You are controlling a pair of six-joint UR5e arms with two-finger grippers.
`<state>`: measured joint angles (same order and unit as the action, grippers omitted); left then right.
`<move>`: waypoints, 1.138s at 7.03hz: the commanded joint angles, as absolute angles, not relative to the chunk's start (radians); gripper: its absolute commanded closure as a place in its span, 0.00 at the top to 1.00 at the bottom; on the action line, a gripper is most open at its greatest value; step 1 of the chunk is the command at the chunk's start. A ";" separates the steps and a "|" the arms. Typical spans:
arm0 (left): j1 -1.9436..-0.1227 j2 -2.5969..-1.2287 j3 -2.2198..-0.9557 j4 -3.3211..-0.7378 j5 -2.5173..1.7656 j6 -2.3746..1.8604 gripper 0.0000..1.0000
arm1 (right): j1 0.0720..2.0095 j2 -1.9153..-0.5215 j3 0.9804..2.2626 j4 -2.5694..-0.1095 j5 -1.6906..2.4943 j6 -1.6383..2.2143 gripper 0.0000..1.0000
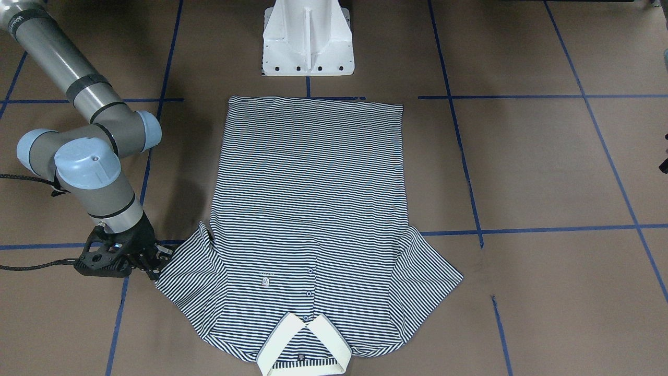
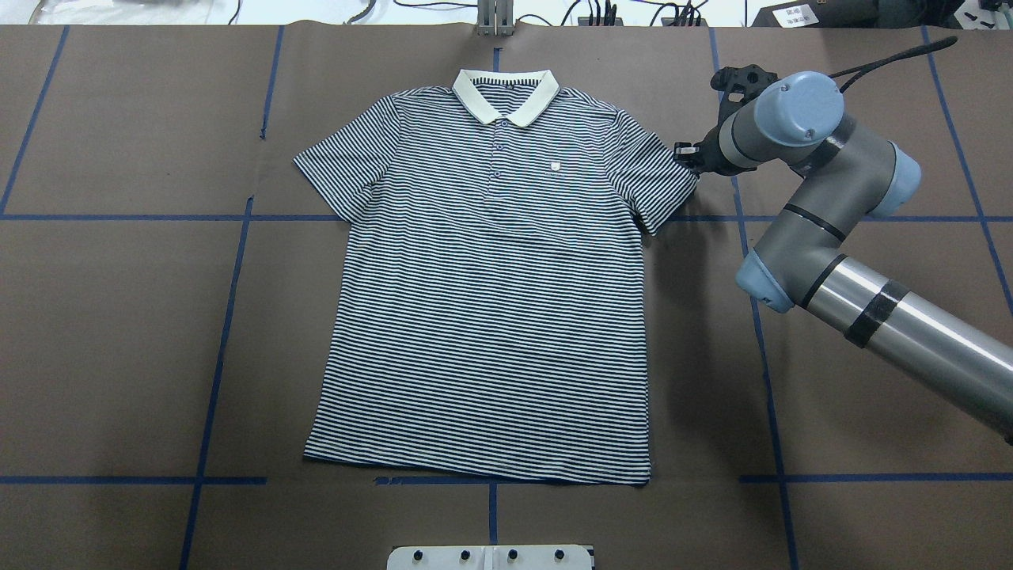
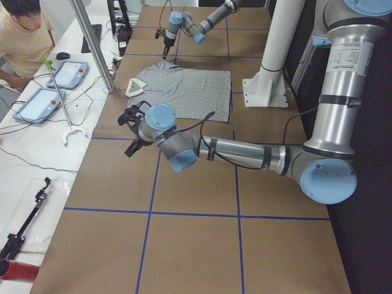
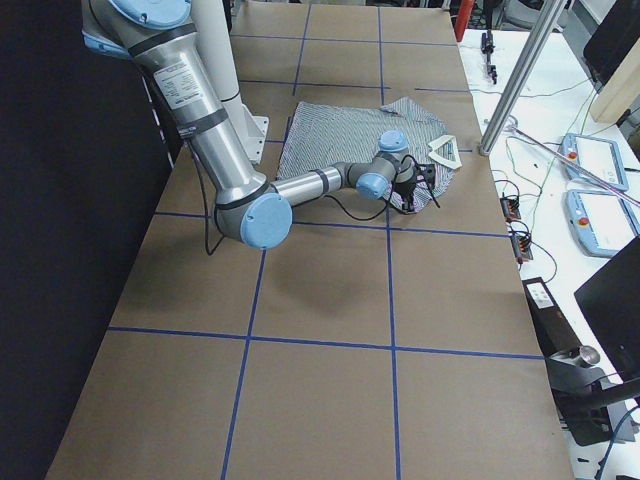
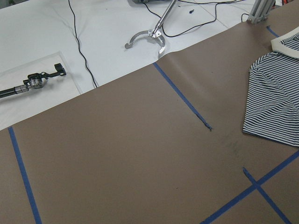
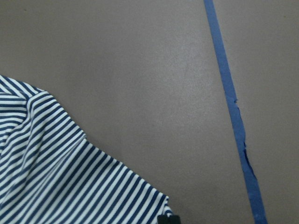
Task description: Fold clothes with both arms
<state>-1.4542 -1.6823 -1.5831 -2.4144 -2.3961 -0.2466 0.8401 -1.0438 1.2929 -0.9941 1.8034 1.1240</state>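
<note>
One striped polo shirt (image 2: 483,317) lies spread flat, buttons up, in the middle of the brown table (image 2: 119,317). Its white collar (image 2: 506,96) is at the far side from the robot and its hem is nearest the base. No part of it is turned over, so the folding looks to be at its first step: getting hold of the cloth. The sleeve on the robot's right (image 2: 653,170) is spread out, and the right gripper (image 2: 685,155) sits low at its outer hem, touching the cloth. That claw is already clenched on the hem. The left gripper (image 3: 132,146) hangs over bare table, well apart from the other sleeve (image 2: 336,170). It is wide open. The next move probably calls for keeping a sure pinch on the right sleeve's edge. The left arm would also need to come in to its own sleeve, so both sides can be lifted and laid inward without dragging the body askew.
</note>
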 commanded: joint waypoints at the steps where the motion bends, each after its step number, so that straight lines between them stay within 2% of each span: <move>1: -1.454 -1.681 -1.583 -2.414 -2.396 -0.245 1.00 | 0.827 -1.013 1.412 -1.169 1.747 1.194 0.00; 2: -1.454 -1.681 -1.583 -2.414 -2.396 -0.245 1.00 | 0.789 -0.926 1.442 -1.322 1.699 1.262 0.00; 4: -1.454 -1.680 -1.583 -2.414 -2.396 -0.245 1.00 | 0.707 -0.778 1.364 -1.411 1.589 1.389 0.00; 6: -1.454 -1.674 -1.583 -2.414 -2.398 -0.245 1.00 | 0.686 -0.616 1.145 -1.402 1.524 1.437 0.00; 8: -1.454 -1.674 -1.585 -2.414 -2.399 -0.250 1.00 | 0.675 -0.604 1.126 -1.382 1.505 1.437 0.00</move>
